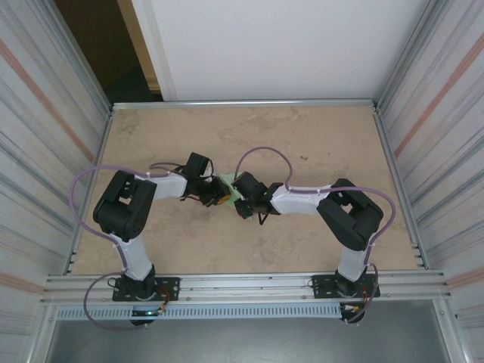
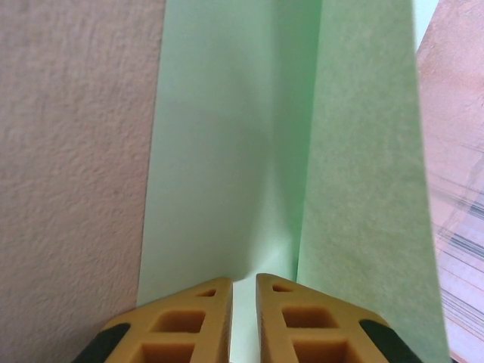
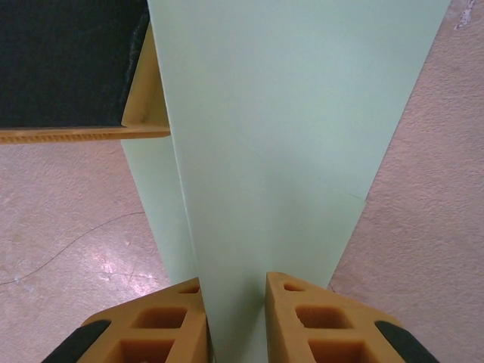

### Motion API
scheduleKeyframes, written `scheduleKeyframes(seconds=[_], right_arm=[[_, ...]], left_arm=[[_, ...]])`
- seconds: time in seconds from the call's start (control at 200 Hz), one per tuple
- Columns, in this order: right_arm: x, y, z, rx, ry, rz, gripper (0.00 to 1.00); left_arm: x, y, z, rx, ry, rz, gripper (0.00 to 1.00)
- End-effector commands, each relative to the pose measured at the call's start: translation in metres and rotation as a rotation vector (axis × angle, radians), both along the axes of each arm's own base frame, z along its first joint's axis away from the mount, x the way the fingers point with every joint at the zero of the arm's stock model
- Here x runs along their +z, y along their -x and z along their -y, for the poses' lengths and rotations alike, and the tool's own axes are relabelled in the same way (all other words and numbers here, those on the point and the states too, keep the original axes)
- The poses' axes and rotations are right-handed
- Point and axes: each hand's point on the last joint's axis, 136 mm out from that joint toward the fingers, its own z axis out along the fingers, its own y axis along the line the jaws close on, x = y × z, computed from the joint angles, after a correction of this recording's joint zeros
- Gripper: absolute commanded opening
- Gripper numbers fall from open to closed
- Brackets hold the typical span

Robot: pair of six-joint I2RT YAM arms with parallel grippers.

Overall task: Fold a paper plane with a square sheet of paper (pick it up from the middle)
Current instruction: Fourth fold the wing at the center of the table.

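Observation:
The pale green sheet of paper point(image 1: 229, 188) rests between my two grippers on the middle of the table, folded into a long narrow shape with layered flaps. In the left wrist view the paper point(image 2: 227, 151) shows a lengthwise crease and puckers where it enters my left gripper point(image 2: 243, 281), which is slightly open around it. In the right wrist view the paper point(image 3: 287, 128) tapers down between the fingers of my right gripper point(image 3: 233, 281), whose jaws stand apart around it. My left gripper point(image 1: 220, 199) and right gripper point(image 1: 240, 203) face each other almost tip to tip.
The other arm's orange fingertip point(image 3: 144, 98) sits at the top left of the right wrist view, touching the paper. The beige tabletop point(image 1: 302, 136) lies all around, ringed by metal frame rails point(image 1: 242, 103) and ribbed side walls.

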Motion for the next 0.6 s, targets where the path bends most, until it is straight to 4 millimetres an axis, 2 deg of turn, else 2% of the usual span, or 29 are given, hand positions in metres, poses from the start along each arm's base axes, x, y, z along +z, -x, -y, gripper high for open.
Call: scheduleKeyframes(seconds=[0.0, 0.17, 0.596], right_arm=[[0.0091, -0.0047, -0.0021, -0.007, -0.004, 0.013, 0.23], [0.0075, -0.0034, -0.0013, -0.010, -0.004, 0.008, 0.25], [0.0021, -0.0023, 0.0001, -0.014, -0.003, -0.010, 0.15]], left_arm=[[-0.0171, 0.0072, -0.0099, -0.003, -0.064, -0.049, 0.16], [-0.0167, 0.0080, -0.0093, -0.006, -0.061, -0.050, 0.16], [-0.0141, 0.0063, -0.0086, -0.007, -0.057, -0.040, 0.16]])
